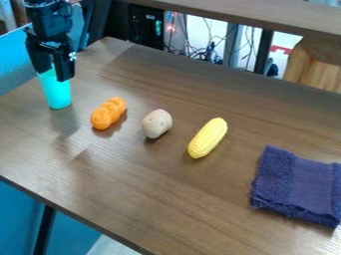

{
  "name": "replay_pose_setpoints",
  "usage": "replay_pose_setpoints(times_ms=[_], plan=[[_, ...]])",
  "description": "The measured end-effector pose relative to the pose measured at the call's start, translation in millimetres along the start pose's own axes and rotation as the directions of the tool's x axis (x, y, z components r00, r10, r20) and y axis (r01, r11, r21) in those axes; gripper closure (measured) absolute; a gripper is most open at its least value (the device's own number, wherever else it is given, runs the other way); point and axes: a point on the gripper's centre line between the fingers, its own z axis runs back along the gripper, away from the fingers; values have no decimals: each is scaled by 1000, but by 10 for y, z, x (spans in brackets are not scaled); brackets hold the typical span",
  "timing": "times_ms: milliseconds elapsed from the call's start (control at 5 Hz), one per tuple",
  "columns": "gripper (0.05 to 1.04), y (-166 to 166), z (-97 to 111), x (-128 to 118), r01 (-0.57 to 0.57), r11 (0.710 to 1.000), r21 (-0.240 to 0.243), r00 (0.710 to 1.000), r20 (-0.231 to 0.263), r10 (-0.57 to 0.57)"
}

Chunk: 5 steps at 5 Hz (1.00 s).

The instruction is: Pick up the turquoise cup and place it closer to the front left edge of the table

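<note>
A brown table (133, 199) bears a folded blue towel (299, 184) at its near right. At the far left, the black claw (53, 72) is open around the upper part of an upright cup (57, 94) (a bright turquoise one). Right of centre lies yellow corn (208, 138); an orange lump (108, 113) sits just right of the cup, then a pale potato (157, 123) between lump and corn.

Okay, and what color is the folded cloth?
The cloth is dark purplish blue, seen in the camera view.
</note>
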Motion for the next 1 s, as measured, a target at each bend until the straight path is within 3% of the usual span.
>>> replay_pose_setpoints(times_ms=[200, 800, 1000], plan=[[79, -49, -4, 82, 9, 1000, 30, 1000, 9, -9], [118, 128, -228, 200, -11, 995, 102, 1000, -23, 13], [384, 141, -286, 201, -27, 994, 104, 999, -29, 30]])
